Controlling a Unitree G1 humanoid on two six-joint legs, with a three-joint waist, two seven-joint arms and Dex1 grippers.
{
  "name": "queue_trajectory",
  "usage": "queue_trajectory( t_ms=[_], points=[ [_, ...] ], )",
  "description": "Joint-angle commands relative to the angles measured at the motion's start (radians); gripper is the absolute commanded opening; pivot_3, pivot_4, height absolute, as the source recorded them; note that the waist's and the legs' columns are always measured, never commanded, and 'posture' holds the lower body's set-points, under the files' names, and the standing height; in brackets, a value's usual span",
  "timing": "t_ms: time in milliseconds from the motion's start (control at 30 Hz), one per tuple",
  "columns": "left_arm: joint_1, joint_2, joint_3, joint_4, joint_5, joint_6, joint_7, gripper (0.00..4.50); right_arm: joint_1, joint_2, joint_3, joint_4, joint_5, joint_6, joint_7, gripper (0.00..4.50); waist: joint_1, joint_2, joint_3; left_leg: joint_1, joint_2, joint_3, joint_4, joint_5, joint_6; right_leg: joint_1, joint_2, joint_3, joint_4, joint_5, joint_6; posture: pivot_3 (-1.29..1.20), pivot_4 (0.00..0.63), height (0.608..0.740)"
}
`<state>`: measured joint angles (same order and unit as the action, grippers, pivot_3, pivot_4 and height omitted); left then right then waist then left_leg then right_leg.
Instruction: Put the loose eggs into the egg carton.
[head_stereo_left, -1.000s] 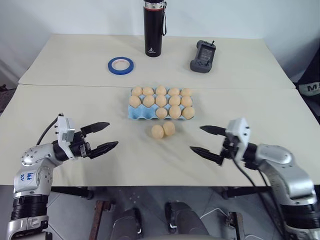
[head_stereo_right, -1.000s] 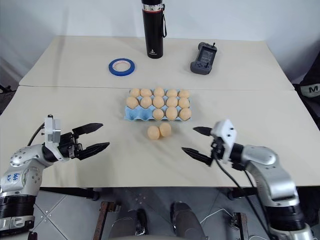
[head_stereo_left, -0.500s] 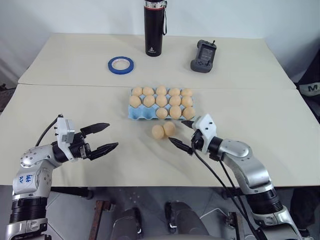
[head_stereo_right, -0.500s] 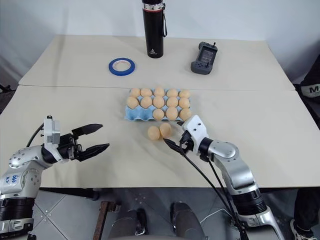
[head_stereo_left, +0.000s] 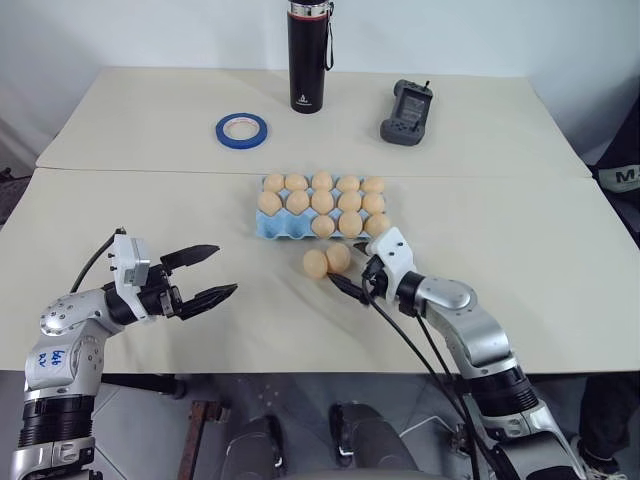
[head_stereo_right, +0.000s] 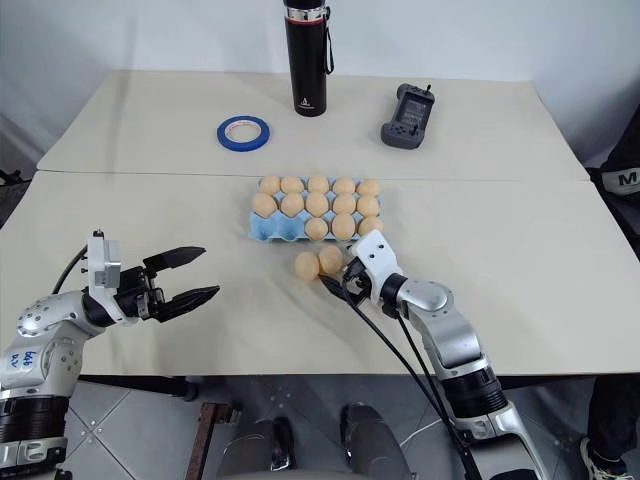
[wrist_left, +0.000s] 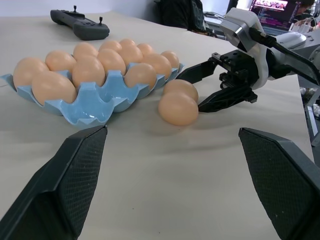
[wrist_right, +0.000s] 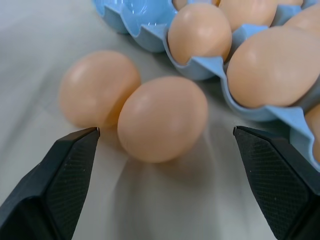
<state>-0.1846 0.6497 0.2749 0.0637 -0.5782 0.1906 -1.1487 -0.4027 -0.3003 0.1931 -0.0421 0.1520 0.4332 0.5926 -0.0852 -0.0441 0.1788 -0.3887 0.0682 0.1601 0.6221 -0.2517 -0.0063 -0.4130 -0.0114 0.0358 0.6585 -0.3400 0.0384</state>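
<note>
Silver arms, black ridged jaws

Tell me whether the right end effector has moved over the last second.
Yes. The right end effector has swung in toward the robot's left, from well right of the carton to just beside the two loose eggs, fingers open.

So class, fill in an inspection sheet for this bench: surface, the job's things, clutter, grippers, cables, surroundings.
Surface: two beige tables pushed together.
Job's things: egg carton, two front-left cups empty; two loose eggs side by side before it.
Clutter: blue tape roll, black bottle, handheld controller.
Grippers: right gripper open beside the eggs; left gripper open, apart.
Cables: black cables along the right arm.
Surroundings: white wall.
</note>
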Motion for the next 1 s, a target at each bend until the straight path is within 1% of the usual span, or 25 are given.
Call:
queue_trajectory(
  t_ms=[33,233,333,433,633,700,733,900,1000],
  points=[
    [0.008,0.008,0.027,-0.037,-0.022,-0.002,0.005,4.50,-0.026,0.012,-0.002,0.012,-0.018,-0.028,-0.017,4.48,0.001,0.000,0.000,0.000,0.000,0.000,0.000,0.000,0.000,0.000,0.000,0.000,0.000,0.000,0.000,0.00,0.150,0.740],
    [0.012,0.007,0.027,-0.044,-0.022,0.001,0.009,4.50,-0.041,0.029,-0.001,0.041,-0.026,-0.042,-0.018,4.48,0.000,0.000,0.000,0.000,0.000,0.000,0.000,0.000,0.000,0.000,0.000,0.000,0.000,0.000,0.000,0.00,0.150,0.740],
    [0.013,0.007,0.027,-0.046,-0.023,0.001,0.011,4.50,-0.037,0.034,-0.004,0.035,-0.016,-0.030,-0.010,3.92,0.000,0.000,0.000,0.000,0.000,0.000,0.000,0.000,-0.001,0.000,0.000,0.000,0.000,0.000,0.000,0.00,0.150,0.740],
    [0.012,0.007,0.026,-0.046,-0.024,0.000,0.013,4.50,-0.023,0.023,-0.014,-0.020,-0.004,-0.015,-0.003,2.99,0.000,0.000,0.000,0.000,0.000,0.000,0.000,0.000,-0.001,0.000,0.000,0.000,0.000,0.000,0.000,0.00,0.150,0.740],
    [0.011,0.005,0.024,-0.046,-0.025,0.001,0.014,4.50,-0.002,-0.018,-0.047,-0.130,0.031,0.048,0.009,0.84,0.001,0.000,0.000,0.000,0.000,0.000,0.000,0.000,-0.001,0.000,0.000,0.000,0.000,0.000,0.000,0.00,0.150,0.740],
    [0.009,0.002,0.022,-0.042,-0.024,-0.001,0.014,4.50,0.011,-0.052,-0.072,-0.190,0.056,0.086,0.020,0.14,0.001,0.000,0.000,0.000,0.000,0.000,0.000,0.000,-0.001,0.000,0.000,0.000,0.000,0.000,0.000,0.00,0.150,0.740],
    [0.007,0.001,0.021,-0.040,-0.024,-0.002,0.014,4.50,0.015,-0.064,-0.081,-0.211,0.065,0.102,0.024,0.02,0.002,0.000,0.000,0.000,0.000,0.000,0.000,0.000,0.000,0.000,0.000,0.000,0.000,0.000,0.000,0.00,0.150,0.740],
    [0.000,-0.006,0.012,-0.035,-0.020,-0.004,0.015,4.50,0.034,-0.102,-0.081,-0.231,0.077,0.120,0.041,0.02,0.000,0.000,0.000,0.000,0.000,0.000,0.000,0.000,0.000,0.000,0.000,0.000,0.000,0.000,0.000,0.00,0.150,0.740],
    [-0.006,-0.010,0.010,-0.032,-0.019,-0.006,0.014,4.50,0.037,-0.096,-0.084,-0.260,0.123,0.187,0.053,0.02,0.000,0.000,0.000,0.000,0.000,0.000,0.000,0.000,0.000,0.000,0.000,0.000,0.000,-0.001,-0.001,0.00,0.150,0.740]
  ],
)
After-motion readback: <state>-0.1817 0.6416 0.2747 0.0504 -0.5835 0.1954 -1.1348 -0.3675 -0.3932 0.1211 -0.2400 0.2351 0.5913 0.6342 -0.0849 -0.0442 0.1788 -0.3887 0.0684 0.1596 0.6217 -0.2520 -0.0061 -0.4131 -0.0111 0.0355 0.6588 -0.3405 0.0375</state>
